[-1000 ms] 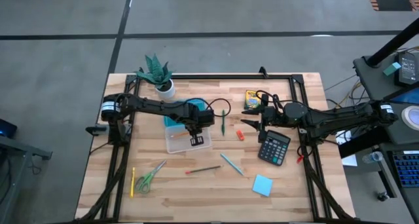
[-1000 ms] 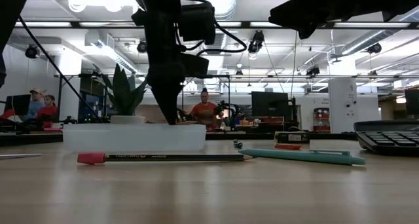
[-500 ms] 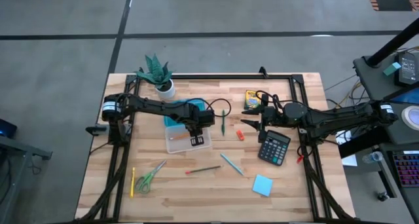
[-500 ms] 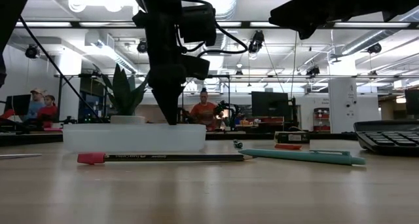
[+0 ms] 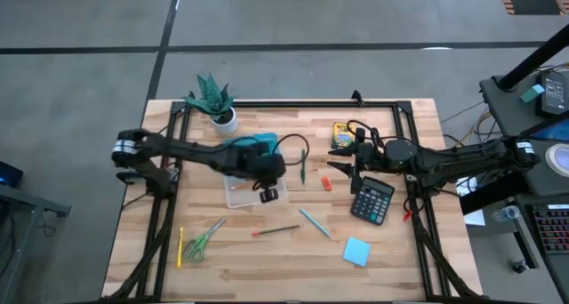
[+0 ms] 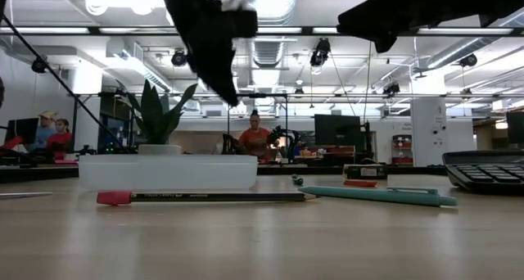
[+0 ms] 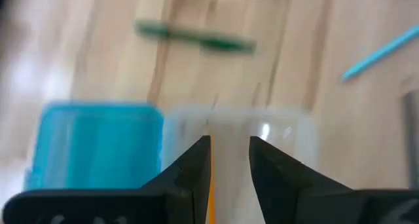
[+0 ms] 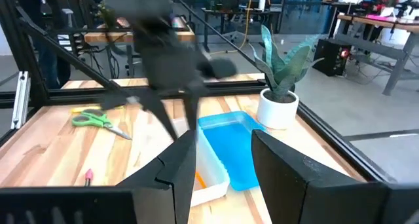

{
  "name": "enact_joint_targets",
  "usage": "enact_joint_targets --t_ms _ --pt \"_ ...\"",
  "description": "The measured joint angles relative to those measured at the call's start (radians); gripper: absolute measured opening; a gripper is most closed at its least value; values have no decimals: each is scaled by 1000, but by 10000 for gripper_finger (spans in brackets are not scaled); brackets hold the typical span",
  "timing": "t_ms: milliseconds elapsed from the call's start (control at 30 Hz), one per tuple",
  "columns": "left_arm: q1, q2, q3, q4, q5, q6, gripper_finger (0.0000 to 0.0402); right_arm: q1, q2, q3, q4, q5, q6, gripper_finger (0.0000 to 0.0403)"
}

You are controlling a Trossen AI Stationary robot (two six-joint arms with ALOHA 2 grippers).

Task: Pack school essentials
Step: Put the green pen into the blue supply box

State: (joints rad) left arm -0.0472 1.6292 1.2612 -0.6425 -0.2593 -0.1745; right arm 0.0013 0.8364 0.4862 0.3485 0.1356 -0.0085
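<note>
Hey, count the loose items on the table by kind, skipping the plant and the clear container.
Pens and pencils: 4 (green pen, teal pen, dark pencil, yellow pencil)
Scissors: 1
Sticky pad: 1
Crayon box: 1
Calculator: 1
Red piece: 1
Total: 9

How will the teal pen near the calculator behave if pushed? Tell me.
The teal pen looks thin, round and straight, so it will probably roll or spin rather than slide. It lies flat on bare wood, likely light and stiff, awkward to pinch.

The left tool (image 5: 266, 194) hangs over the clear box (image 5: 242, 196); bare surface (image 5: 267, 260) lies beyond the pencil (image 5: 276, 230).
</note>
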Motion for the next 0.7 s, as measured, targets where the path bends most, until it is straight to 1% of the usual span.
enact_joint_targets --t_ms 100,200,333,433,533,633,700 --pt "-47 -59 -89 225 -50 32 87 0 4 0 -4 0 36 137" --pt "-80 -96 -196 463 -56 98 87 0 12 0 -5 7 90 137" --pt "-95 -145 -322 706 -56 180 87 0 39 0 -15 21 207 137" --pt "-90 -182 -390 829 -64 246 87 0 69 0 -62 22 325 137" --pt "-84 -223 -438 927 -96 350 87 -2 107 2 -124 23 432 137" --pt "-78 -270 -479 984 -141 447 87 -2 161 55 -233 25 520 137" --pt "-70 -299 -498 994 -162 490 87 -2 210 101 -321 25 559 137"
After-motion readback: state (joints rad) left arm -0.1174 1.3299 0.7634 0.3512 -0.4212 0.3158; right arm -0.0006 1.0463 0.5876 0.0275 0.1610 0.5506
